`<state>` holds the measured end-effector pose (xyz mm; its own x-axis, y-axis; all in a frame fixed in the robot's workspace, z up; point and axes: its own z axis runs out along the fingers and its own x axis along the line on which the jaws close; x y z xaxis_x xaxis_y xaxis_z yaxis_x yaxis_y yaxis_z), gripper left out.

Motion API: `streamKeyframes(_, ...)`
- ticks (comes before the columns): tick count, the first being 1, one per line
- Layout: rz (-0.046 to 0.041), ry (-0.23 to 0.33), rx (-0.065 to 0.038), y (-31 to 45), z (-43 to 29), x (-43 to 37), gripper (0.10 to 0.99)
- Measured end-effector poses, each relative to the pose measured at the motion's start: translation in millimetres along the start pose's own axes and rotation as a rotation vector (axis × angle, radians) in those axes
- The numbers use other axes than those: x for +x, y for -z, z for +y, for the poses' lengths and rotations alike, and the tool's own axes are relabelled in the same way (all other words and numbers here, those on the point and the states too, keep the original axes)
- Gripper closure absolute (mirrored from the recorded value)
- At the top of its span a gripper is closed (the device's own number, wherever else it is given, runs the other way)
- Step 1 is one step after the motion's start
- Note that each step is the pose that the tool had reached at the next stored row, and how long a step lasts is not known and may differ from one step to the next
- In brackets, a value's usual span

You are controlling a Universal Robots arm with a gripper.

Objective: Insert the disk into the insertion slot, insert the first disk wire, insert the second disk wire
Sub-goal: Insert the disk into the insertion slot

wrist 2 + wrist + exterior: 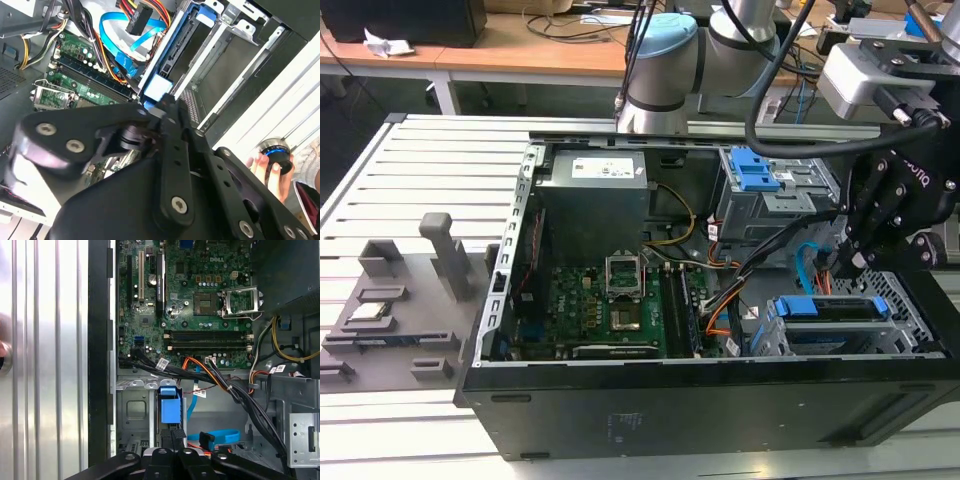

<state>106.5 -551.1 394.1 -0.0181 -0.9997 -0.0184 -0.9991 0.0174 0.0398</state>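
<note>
The disk (830, 308) lies in its bright blue carrier (169, 405) inside the insertion slot (912, 300), a grey perforated cage at the case's corner on the exterior view's right. My gripper (173, 434) hangs right at the carrier's end, its black fingers (169, 107) closed together with nothing visible between them. The first disk wire (202, 365), orange, red and black, runs over the board's edge, and its black connector (139, 17) hangs loose near the disk. The second disk wire (222, 436), a flat blue cable, loops beside the cage, its black plug (206, 440) free.
The open case holds a green motherboard (610, 300), a grey power supply (592, 200) and a taller bay with a blue latch (752, 172). Thick black cables (240, 395) cross near the cage. A person's hand (264, 167) holds a round knob outside the case.
</note>
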Motion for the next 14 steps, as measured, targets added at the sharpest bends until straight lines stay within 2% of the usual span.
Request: streamKeyframes(14,0.0001,0.000,0.000,-0.2,0.0,0.0,0.980)
